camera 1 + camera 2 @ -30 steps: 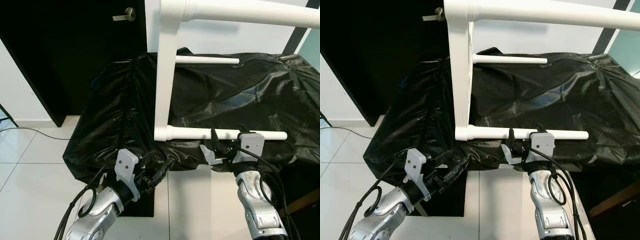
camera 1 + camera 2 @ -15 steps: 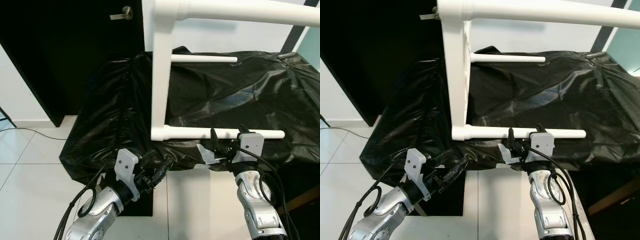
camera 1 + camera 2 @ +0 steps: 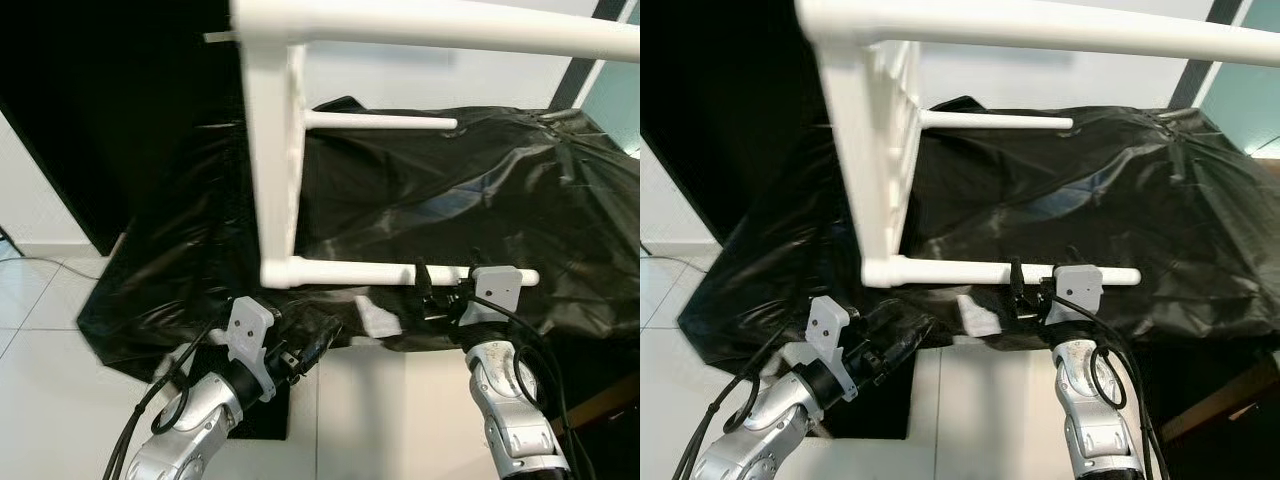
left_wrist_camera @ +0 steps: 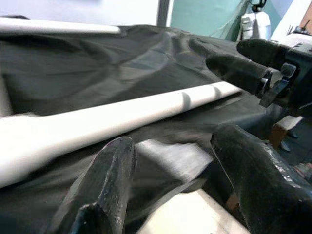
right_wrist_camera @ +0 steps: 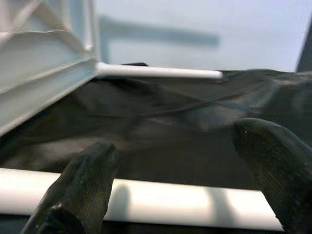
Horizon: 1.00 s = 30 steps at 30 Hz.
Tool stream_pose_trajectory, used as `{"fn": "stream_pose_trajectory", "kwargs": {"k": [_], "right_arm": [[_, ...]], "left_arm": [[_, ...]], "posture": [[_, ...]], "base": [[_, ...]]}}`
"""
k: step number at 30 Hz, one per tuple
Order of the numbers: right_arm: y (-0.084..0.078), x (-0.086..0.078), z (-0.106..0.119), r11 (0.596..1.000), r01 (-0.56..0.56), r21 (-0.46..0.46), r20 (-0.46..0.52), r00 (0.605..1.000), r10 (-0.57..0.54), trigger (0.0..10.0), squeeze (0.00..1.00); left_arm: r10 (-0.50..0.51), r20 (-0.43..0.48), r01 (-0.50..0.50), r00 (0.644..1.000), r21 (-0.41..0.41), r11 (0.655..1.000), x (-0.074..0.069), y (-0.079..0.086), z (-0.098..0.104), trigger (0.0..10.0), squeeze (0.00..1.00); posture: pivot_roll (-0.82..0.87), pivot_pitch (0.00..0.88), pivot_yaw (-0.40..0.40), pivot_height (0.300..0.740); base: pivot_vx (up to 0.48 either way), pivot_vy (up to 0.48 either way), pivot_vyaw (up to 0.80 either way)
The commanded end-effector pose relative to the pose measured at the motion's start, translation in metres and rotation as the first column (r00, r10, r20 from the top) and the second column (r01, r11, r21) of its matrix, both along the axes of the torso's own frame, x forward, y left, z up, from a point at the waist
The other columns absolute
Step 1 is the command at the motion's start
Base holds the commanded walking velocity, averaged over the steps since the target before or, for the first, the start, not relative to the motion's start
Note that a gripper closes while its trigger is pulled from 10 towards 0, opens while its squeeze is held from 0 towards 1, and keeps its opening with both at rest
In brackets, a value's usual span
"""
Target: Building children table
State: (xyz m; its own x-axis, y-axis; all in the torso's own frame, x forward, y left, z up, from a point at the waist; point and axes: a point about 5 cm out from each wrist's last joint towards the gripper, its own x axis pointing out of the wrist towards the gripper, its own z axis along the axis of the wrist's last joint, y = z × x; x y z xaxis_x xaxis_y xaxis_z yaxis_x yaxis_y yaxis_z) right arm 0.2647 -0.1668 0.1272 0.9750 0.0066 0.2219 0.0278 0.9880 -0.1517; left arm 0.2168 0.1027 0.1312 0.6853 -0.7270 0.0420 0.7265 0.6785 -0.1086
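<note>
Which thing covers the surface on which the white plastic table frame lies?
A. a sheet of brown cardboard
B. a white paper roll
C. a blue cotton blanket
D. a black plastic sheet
D: the white plastic table frame rests with its round legs on a crinkled, glossy black plastic sheet, which drapes over the edges toward the floor.

The left gripper [image 4: 173, 192] holds its two black fingers [image 4: 109, 175] spread apart over a crumpled black plastic sheet [image 4: 122, 63], where a white table leg [image 4: 117, 117] lies across, with the right gripper's fingers [image 4: 239, 70] just above its far end.
</note>
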Motion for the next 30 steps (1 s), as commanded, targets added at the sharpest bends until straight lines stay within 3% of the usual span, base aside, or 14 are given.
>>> {"fn": "stream_pose_trajectory", "kwargs": {"k": [1,30], "right_arm": [[-0.0027,0.0001,0.0003,1.000,0.010,0.001,-0.001,1.000,-0.010,10.0,0.00],[-0.0006,0.0005,0.0008,1.000,-0.008,-0.007,0.003,1.000,0.008,10.0,0.00]], "left_arm": [[-0.059,0.010,0.059,0.998,0.006,0.998,-0.0032,-0.0023,-0.0001,10.0,0.00],[-0.008,0.016,0.008,1.000,-0.010,1.000,0.0040,-0.0002,0.0012,10.0,0.00]], "posture": [[0.01,0.000,-0.009,0.740],[0.01,0.000,-0.010,0.740]], "base": [[0.000,-0.341,0.00],[0.000,-0.012,0.00]]}}
